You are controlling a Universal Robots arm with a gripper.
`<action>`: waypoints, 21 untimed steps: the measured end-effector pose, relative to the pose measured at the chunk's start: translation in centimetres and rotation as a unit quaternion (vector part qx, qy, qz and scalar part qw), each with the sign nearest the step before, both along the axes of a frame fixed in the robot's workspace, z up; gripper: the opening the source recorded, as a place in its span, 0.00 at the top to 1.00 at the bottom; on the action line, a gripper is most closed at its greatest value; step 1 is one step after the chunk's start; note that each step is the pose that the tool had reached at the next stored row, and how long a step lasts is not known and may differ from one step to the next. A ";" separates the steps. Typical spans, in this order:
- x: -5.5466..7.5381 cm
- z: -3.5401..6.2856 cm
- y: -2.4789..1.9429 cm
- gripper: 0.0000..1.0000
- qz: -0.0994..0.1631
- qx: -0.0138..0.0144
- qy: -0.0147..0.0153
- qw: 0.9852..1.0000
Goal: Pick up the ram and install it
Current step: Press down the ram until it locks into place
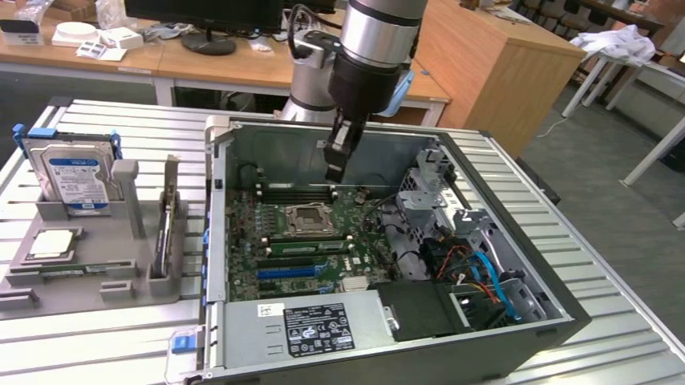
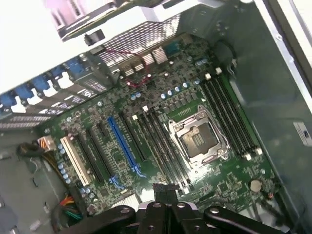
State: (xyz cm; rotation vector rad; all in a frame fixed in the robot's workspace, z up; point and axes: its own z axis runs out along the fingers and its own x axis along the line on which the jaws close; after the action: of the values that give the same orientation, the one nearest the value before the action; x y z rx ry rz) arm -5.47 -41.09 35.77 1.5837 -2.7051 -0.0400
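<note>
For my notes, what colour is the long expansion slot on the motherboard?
Blue; the slot shows best in the wrist view.

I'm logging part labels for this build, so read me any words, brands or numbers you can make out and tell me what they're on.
None can be read for certain.
Hard drive in the grey holder: blue and white label, print too small.
Power supply in the computer case: black sticker with white marks, unreadable.
Motherboard: markings too blurred.
</note>
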 end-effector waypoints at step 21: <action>0.0 -0.03 0.00 0.89 -0.221 0.000 0.000 0.975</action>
State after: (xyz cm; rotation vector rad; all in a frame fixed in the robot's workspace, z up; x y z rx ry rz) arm -5.47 -41.09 35.73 0.9483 -2.9938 -0.0415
